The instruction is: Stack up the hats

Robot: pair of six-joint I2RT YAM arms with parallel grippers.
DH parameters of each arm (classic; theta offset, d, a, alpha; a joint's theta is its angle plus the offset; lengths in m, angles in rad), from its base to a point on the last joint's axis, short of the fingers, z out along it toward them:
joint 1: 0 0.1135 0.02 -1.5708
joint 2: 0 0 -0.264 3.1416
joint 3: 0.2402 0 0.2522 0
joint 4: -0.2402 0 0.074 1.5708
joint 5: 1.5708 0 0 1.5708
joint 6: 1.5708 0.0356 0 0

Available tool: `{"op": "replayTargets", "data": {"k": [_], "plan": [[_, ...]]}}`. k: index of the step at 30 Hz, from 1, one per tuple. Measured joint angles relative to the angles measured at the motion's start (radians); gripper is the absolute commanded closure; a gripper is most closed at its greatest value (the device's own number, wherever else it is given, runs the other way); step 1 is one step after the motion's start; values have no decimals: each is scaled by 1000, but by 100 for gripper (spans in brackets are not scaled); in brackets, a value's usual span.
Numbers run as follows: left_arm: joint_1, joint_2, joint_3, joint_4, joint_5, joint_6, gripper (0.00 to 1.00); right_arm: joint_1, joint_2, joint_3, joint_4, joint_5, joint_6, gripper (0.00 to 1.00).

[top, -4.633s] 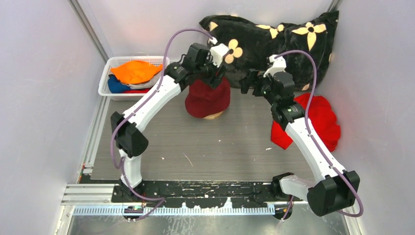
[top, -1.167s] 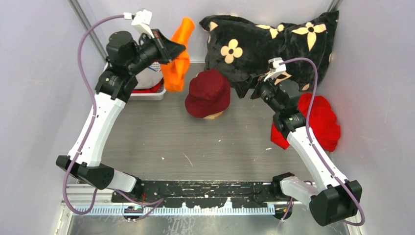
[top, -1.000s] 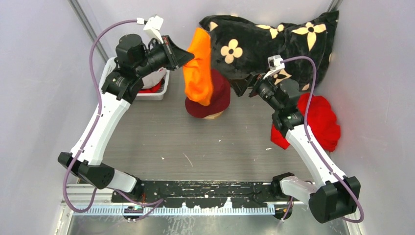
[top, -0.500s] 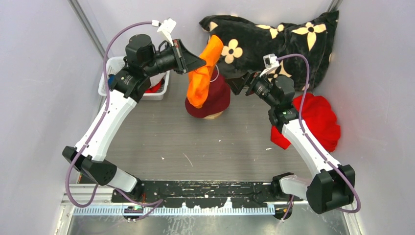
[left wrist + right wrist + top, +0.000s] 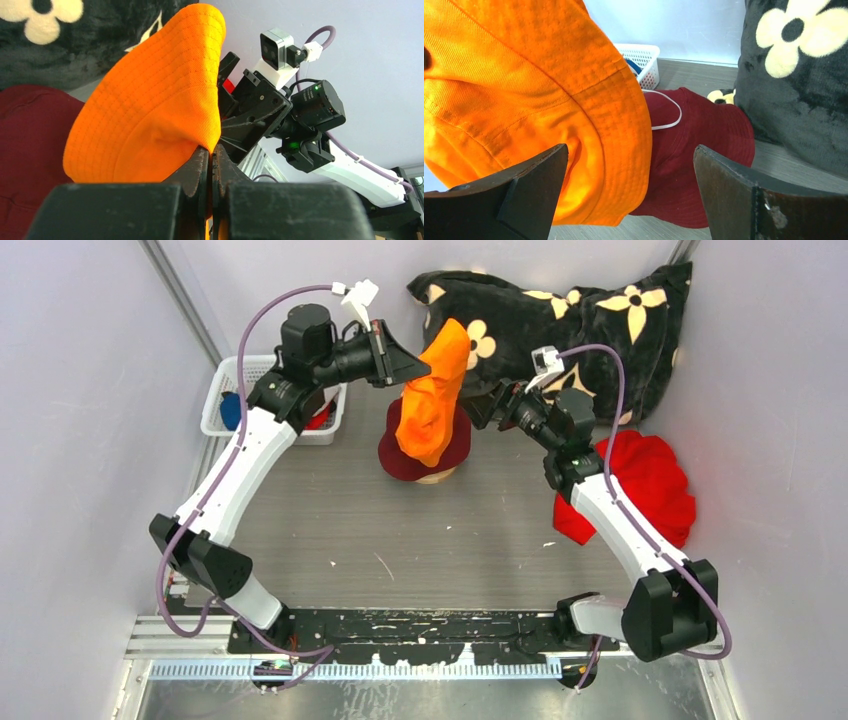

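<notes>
- The grey ribbed table point(image 5: 400, 540) is carrying a bright red cloth bundle point(image 5: 655, 480) at its right side.
- The soft maroon fabric bucket hat point(image 5: 390, 450) is sitting mid-table on a tan stand point(image 5: 436, 478), with a white cord point(image 5: 669, 117) from the orange hat hanging in front of it.
- The orange stitched fabric bucket hat point(image 5: 435, 400) is hanging limp and folded above the maroon one, further right than half a second ago.
- The left gripper point(image 5: 210, 150), pressed together, is pinching the orange brim.
- The right gripper point(image 5: 478, 405), spread wide, is facing the orange hat from just beside it, having come closer.
- The white plastic basket point(image 5: 212, 405) is holding blue and red fabric at the far left.
- The black plush pillow with cream flowers point(image 5: 560, 310) is lying at the back.
</notes>
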Motion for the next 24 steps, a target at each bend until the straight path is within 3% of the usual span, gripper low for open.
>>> {"op": "replayTargets", "data": {"k": [10, 16, 24], "plan": [[129, 11, -30, -13, 3, 53, 100, 0, 129, 109, 16, -45, -2, 3], [160, 58, -34, -11, 3, 66, 100, 0, 236, 168, 53, -101, 26, 16], [160, 119, -34, -12, 3, 76, 100, 8, 316, 187, 61, -157, 61, 25]]}}
